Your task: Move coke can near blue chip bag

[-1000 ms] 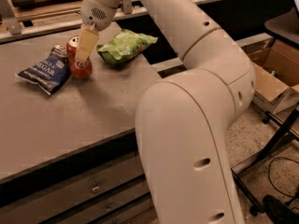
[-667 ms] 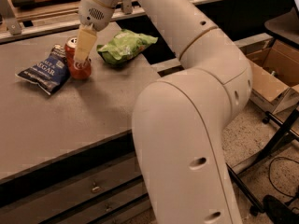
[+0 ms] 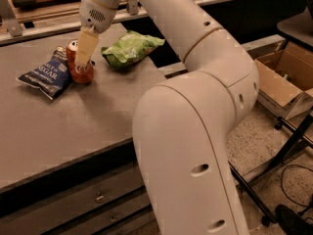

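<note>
The coke can (image 3: 81, 75), red with a silver top, stands upright on the grey table (image 3: 88, 126) at the far left. It is right beside the dark blue chip bag (image 3: 45, 73), which lies flat to its left, touching or nearly touching it. My gripper (image 3: 83, 61) reaches down from above at the can, and its cream-coloured end covers the can's front and upper part.
A light green chip bag (image 3: 131, 48) lies just right of the can at the table's back. My large white arm (image 3: 195, 146) fills the middle of the view. Drawers (image 3: 98, 198) run under the table's front edge. An open cardboard box (image 3: 281, 82) sits on the floor at right.
The gripper and can stay beside the blue chip bag, at most nudged slightly left. The arm's big lower link has shifted a little left in the view.
</note>
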`<action>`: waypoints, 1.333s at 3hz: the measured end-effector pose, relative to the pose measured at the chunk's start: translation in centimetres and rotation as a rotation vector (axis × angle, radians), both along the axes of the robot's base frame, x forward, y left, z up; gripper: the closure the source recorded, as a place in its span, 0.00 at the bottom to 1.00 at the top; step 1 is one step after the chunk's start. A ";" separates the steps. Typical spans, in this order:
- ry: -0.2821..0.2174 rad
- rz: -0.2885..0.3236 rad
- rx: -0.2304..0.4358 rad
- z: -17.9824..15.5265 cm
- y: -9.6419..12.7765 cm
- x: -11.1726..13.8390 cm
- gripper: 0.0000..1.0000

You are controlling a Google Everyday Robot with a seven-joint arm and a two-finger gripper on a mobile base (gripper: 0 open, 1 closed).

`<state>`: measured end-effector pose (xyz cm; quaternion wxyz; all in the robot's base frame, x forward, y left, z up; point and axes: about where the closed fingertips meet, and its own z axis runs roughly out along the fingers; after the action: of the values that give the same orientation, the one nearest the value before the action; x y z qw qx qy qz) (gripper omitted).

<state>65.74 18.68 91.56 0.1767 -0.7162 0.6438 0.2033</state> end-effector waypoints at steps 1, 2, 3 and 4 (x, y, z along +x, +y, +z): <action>-0.006 -0.005 0.011 -0.2 0.5 0.3 0.38; -0.012 -0.009 0.021 -0.4 1.1 0.7 0.07; -0.018 -0.004 0.035 -0.6 1.4 0.8 0.00; -0.034 0.027 0.075 -0.5 1.2 1.0 0.00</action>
<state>66.71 19.89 91.09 0.2117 -0.7210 0.6230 0.2174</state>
